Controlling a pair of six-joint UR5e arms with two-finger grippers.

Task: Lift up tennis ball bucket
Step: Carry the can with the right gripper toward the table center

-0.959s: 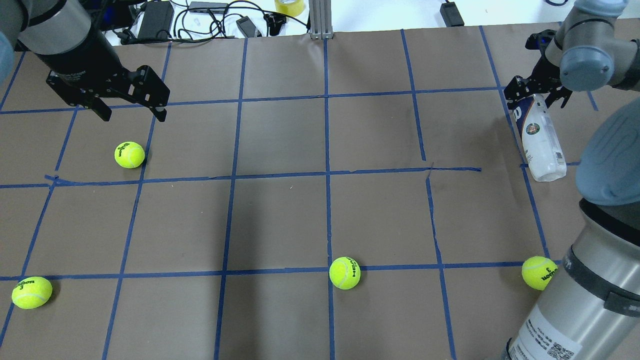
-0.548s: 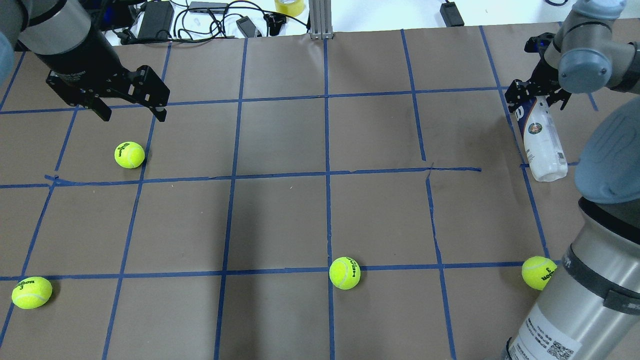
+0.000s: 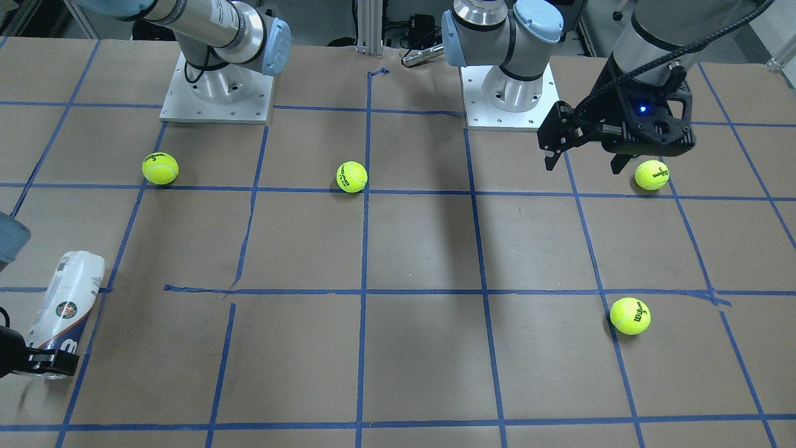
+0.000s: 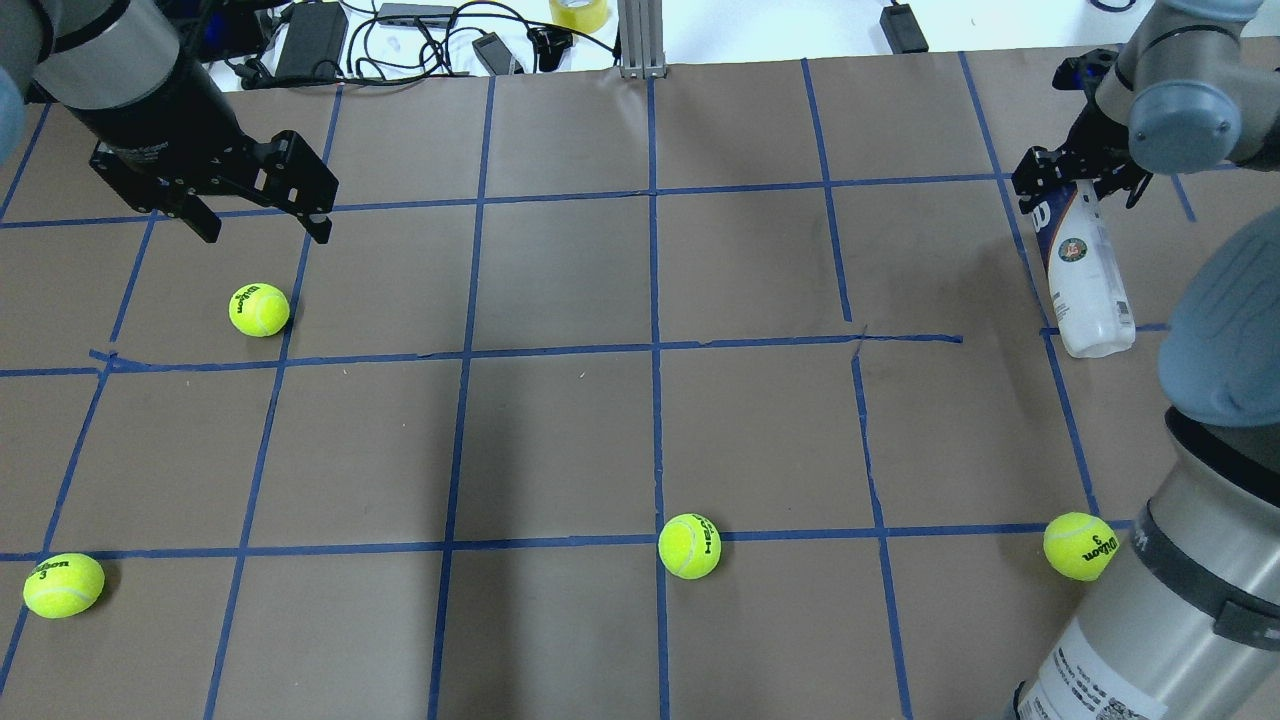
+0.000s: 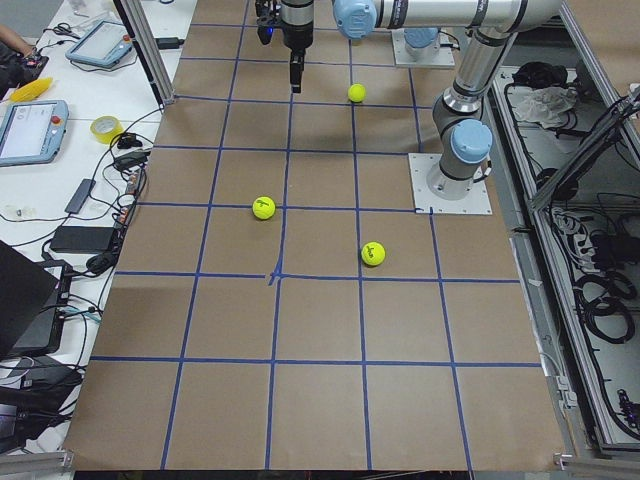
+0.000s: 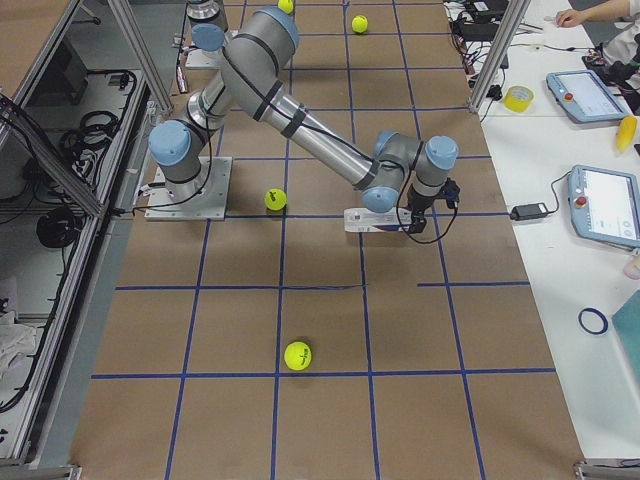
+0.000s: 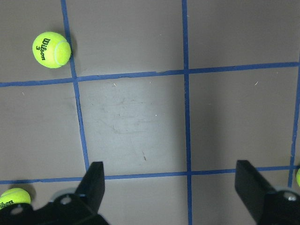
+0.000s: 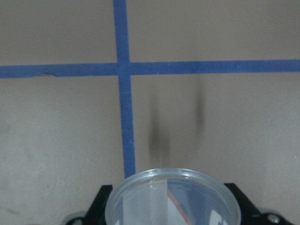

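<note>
The tennis ball bucket (image 4: 1085, 285) is a clear can with a white label and a navy band, lying at the table's right side. It also shows in the front-facing view (image 3: 65, 305) and the exterior right view (image 6: 372, 220). My right gripper (image 4: 1075, 185) is shut on its navy-band end. The right wrist view shows the can's open rim (image 8: 171, 197) between the fingers. The can's other end seems to rest on the paper. My left gripper (image 4: 265, 225) is open and empty, hovering above the table's far left; it also shows in the front-facing view (image 3: 584, 162).
Several yellow-green tennis balls lie on the brown paper: one (image 4: 259, 309) just below the left gripper, others at the near left (image 4: 64, 585), the near middle (image 4: 689, 546) and the near right (image 4: 1078, 546). Cables, adapters and a tape roll (image 4: 578, 12) line the far edge.
My right gripper has moved slightly toward the far edge, drawing the can's gripped end with it. The can still lies at about the same slant. The left arm has not moved.
</note>
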